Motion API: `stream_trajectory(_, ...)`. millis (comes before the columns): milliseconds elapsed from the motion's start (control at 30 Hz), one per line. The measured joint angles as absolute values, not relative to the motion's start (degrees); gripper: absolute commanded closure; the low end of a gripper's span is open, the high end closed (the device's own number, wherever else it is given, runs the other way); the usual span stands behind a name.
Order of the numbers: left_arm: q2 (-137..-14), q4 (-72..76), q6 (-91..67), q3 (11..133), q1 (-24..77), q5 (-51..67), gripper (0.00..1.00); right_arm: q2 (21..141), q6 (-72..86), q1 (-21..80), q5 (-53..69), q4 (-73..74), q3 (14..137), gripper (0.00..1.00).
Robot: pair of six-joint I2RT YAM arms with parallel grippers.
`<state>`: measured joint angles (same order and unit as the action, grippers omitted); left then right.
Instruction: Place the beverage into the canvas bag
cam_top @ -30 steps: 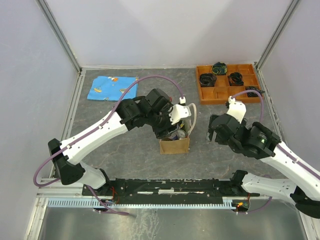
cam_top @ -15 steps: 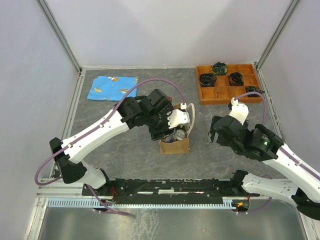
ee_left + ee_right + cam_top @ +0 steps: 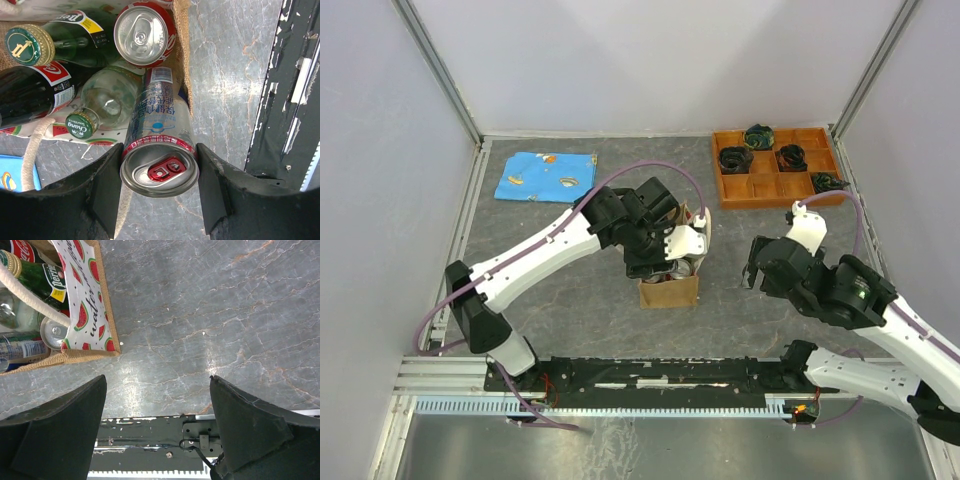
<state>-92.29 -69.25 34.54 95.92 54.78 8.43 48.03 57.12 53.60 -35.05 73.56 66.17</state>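
Two grippers hang over the grey table (image 3: 570,290). At the centre of the top view the canvas bag (image 3: 670,291) stands upright, crowded with bottles (image 3: 30,95) and a red can (image 3: 145,32). Right of it, the right gripper (image 3: 157,405) is spread wide and empty. The left gripper (image 3: 159,170) is clamped on the beverage (image 3: 157,117), a slim silver can whose far end sits inside the bag's rim.

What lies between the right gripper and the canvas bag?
Only bare grey table, shown in the right wrist view between the right gripper and the canvas bag.
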Motion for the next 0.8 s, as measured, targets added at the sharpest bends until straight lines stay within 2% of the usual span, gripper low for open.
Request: stream_trajectory(800,-98.6,-66.3,32.2,94.7,55.5,8.1,0.97,45.2,58.8,53.6,-36.3,77.3,65.8,0.09)
